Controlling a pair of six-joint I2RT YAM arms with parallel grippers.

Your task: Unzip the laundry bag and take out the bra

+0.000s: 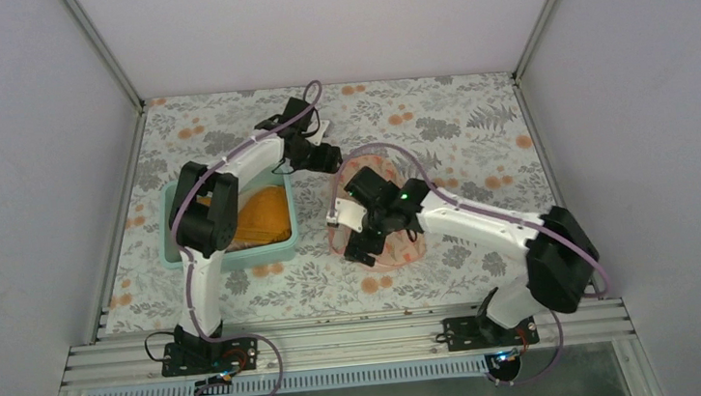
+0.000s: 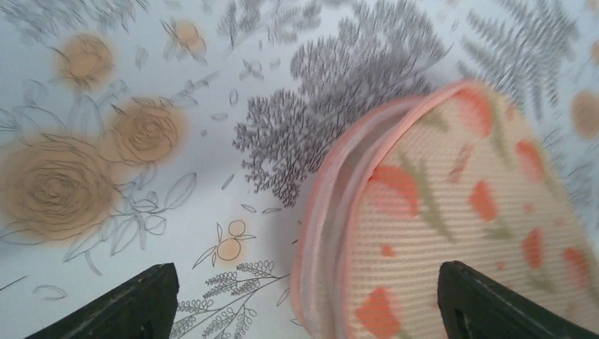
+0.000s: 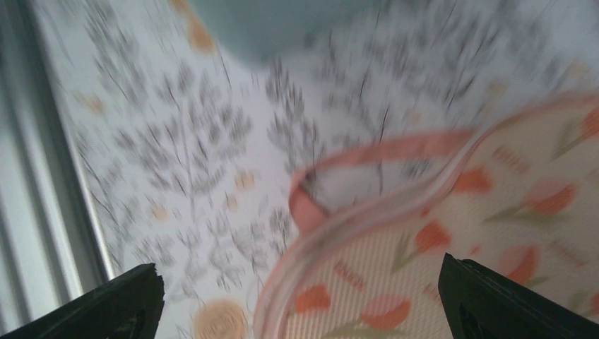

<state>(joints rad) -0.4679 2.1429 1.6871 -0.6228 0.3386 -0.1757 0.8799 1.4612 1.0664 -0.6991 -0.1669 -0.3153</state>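
Both grippers spread wide, nothing held. Left gripper hangs over far end of laundry bag. Right gripper hangs over near end. Bag long axis runs near-to-far, just right of teal tub. Mustard-orange mass in tub judged to be bra, left of both grippers, my left arm nearer. Bra part hidden behind that arm. Pink zip trim looks parted; cannot confirm. Right wrist view blurred; slider not located.

No legible text, labels, brands, numbers; laundry bag carries floral print and small lettering too blurred to read.
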